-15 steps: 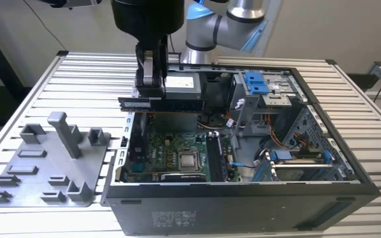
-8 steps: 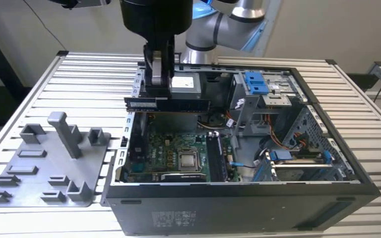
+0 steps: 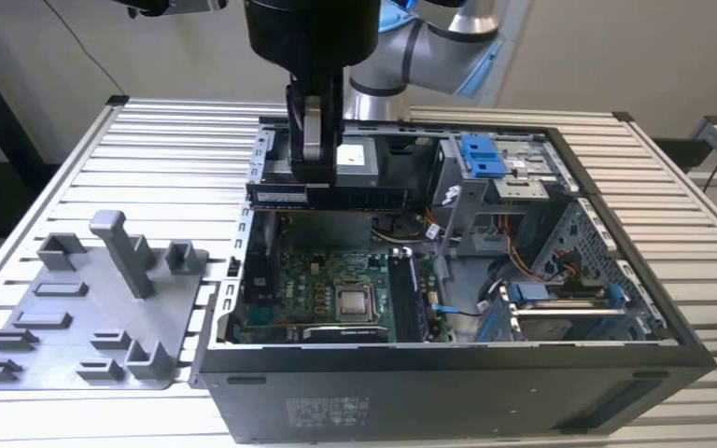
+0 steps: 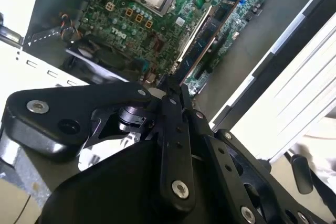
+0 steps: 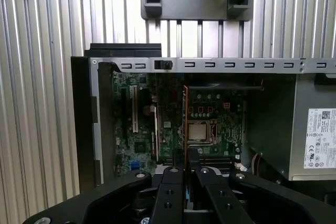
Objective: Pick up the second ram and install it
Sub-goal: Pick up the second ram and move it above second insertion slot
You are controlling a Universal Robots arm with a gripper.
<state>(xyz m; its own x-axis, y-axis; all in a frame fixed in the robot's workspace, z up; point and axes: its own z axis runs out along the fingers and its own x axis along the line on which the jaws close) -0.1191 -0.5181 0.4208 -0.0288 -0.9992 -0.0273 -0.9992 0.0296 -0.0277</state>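
The second ram is a long dark stick with black chips, held level above the open computer case. My gripper is shut on it near its middle. It hangs over the middle of the motherboard, well above the board. In the second wrist view the ram runs away from my fingertips over the green board. In the first wrist view the processor sits beyond my gripper.
A grey fixture plate with an upright post lies at the exterior view's left of the case. Blue drive-bay clips, a metal drive cage and loose cables crowd the case's right side. The processor sits mid-board.
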